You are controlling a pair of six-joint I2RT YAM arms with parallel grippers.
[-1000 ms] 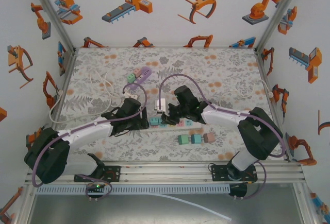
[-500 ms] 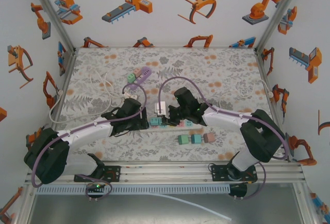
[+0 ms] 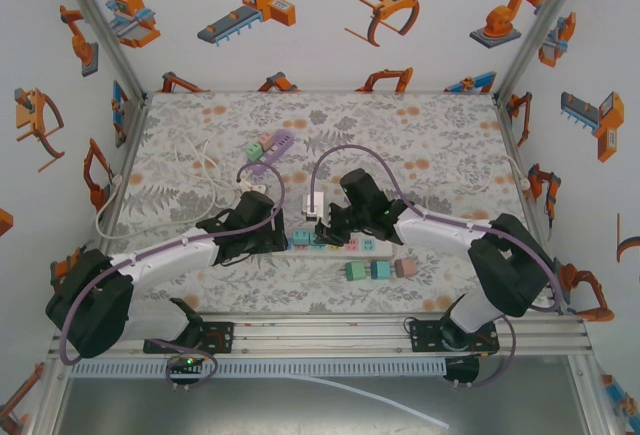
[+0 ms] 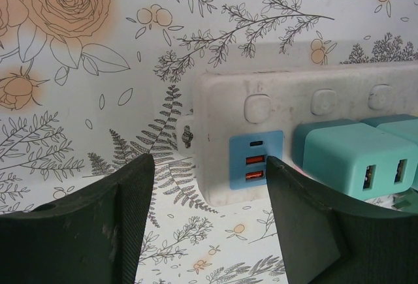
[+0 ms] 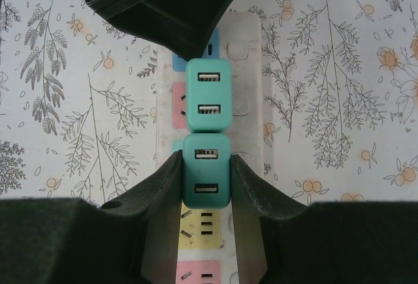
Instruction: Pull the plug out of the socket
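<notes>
The socket is a white power strip (image 5: 251, 101) lying on the flowered table. Two teal plugs stand in a row on it. My right gripper (image 5: 206, 160) is shut on the nearer teal plug (image 5: 206, 173), one finger on each side. The other teal plug (image 5: 208, 94) sits just beyond. Whether the held plug's prongs are still in the strip is hidden. My left gripper (image 4: 210, 186) is open at the strip's left end (image 4: 222, 101), by its blue USB panel (image 4: 256, 160), with that end between the fingers. From above, both grippers (image 3: 278, 237) (image 3: 325, 223) meet over the strip (image 3: 365, 246).
Three loose plugs (image 3: 380, 270) lie in a row in front of the strip. A purple power strip (image 3: 270, 150) with plugs lies at the back. White cable (image 3: 190, 170) trails along the left side. Walls close in the table on three sides.
The right gripper has shifted slightly to the right, still shut on the teal plug. The left arm has barely moved.
</notes>
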